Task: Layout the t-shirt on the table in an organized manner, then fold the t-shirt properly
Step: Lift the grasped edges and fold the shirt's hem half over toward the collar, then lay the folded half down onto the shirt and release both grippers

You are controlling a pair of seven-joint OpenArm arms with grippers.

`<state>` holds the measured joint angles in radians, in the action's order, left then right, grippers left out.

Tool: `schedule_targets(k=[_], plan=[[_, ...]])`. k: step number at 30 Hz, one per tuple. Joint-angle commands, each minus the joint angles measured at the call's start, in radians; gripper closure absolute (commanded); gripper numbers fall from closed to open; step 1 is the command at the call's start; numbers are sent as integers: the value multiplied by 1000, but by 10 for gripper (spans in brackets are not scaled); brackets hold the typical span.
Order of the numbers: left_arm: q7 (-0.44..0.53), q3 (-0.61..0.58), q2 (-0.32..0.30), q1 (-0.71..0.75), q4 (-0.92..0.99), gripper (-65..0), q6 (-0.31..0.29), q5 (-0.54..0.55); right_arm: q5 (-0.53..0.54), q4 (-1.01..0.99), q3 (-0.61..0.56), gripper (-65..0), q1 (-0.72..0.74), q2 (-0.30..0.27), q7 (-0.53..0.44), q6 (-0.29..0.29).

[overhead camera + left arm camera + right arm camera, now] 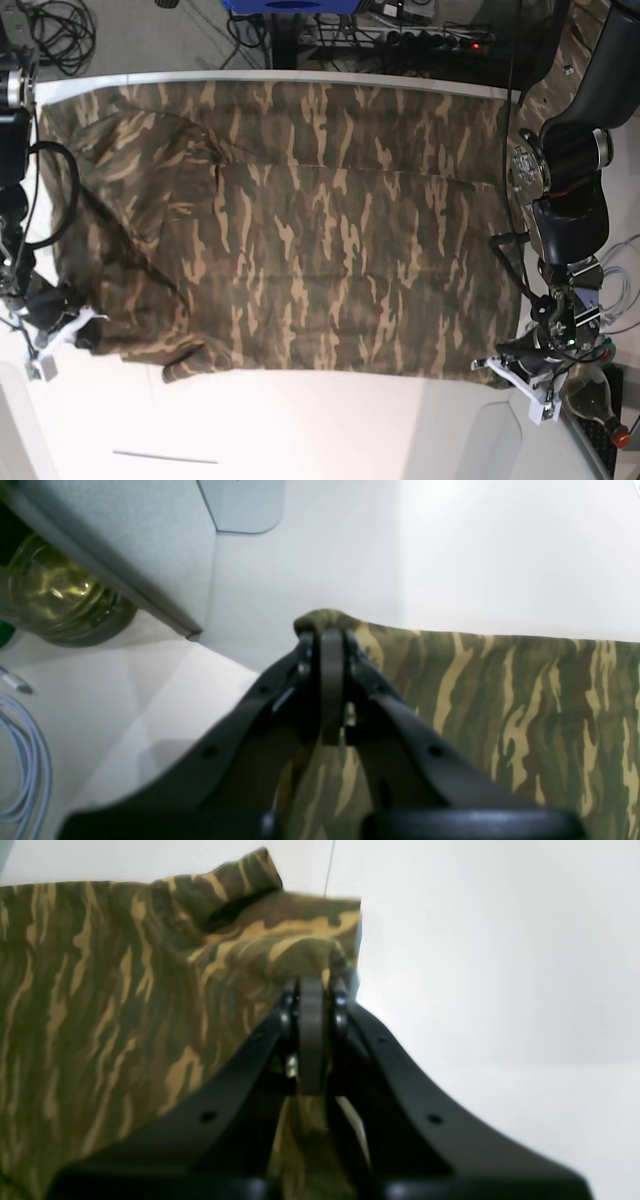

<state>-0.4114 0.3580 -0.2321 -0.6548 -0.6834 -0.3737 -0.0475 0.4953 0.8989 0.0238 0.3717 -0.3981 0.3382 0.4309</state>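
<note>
Base view shows the soft camouflage-print cloth t-shirt (pixel 290 230) spread wide across my smooth white table (pixel 330 425). My left gripper (pixel 325 630) is clenched on one near corner, my right gripper (pixel 312 982) on the other near corner. I judge this the laying-out step; next, pull both corners taut, smoothing the bunched sleeve.

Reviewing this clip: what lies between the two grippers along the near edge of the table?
In the base view, only the t-shirt spans between the right gripper and left gripper, each pinching a near corner; nothing else lies there.
</note>
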Motion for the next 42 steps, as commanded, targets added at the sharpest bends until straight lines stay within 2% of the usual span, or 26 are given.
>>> schedule_targets(k=[1,7,12,16,20,23,26,29,31,34,37,39,42], plan=[[26,0,-13,-33,-20,0,-3,11,9,-19,-15,-2,40,-32,-58,7],[26,0,-14,-12,-20,0,-5,11,9,-274,-189,-2,108,-55,-256,7],[26,5,-11,-1,-22,0,-5,13,9,-435,-315,0,135,-49,-482,7],[26,11,-11,17,-22,0,-6,13,9,-536,-374,0,161,-48,-560,7],[24,6,-11,46,-60,0,-6,13,9,-547,-393,0,161,-49,-566,7],[21,5,-10,97,-118,0,-35,13,9,-545,-391,0,158,-54,-558,7],[-56,13,-8,137,-170,0,-46,31,10,-544,-391,0,155,-55,-558,7],[-123,13,-28,194,-255,0,-48,156,12,-528,-390,0,138,-57,-558,7],[-162,0,-65,238,-325,0,-48,239,13,-504,-390,0,122,-60,-558,4],[-228,0,-88,292,-410,0,-48,306,15,-469,-385,0,106,-80,-558,3],[-257,3,-94,333,-465,0,-48,314,15,-436,-304,0,85,-84,-534,3],[-261,11,-95,363,-497,0,-48,315,10,-387,-223,0,62,-86,-480,3],[-263,11,-95,405,-545,0,-48,317,10,-297,-164,0,16,-106,-410,4]])
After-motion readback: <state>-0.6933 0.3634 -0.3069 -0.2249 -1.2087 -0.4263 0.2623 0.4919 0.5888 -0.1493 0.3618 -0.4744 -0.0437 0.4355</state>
